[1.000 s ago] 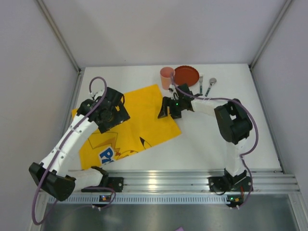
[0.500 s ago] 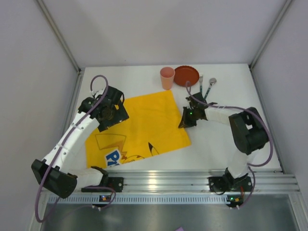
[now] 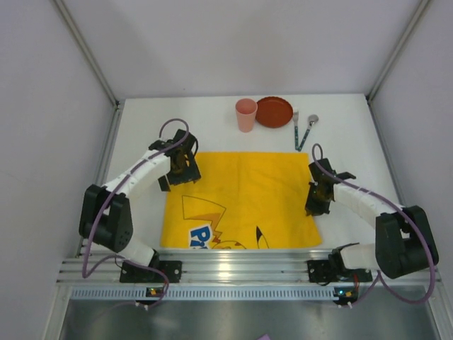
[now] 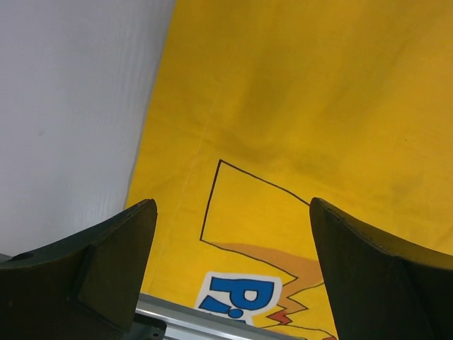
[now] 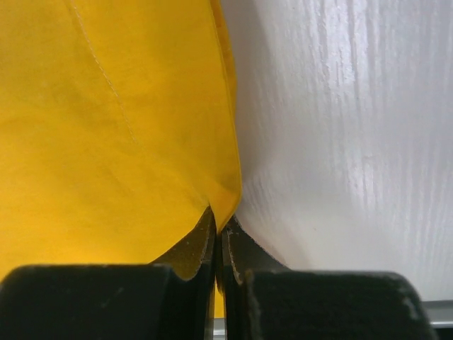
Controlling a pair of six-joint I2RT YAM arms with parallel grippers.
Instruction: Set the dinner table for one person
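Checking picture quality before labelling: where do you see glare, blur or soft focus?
Top external: even light, sharp, glare on the metal rail. Left wrist: mat print crisp, left gripper dark and soft. Right wrist: right gripper blurred, streaky sheen on the dinner table.

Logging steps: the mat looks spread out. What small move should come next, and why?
Probably open the right hand and let go: it pinches the right edge of the yellow mat, which lies flat on the dinner table, and the left hand hangs open over it.
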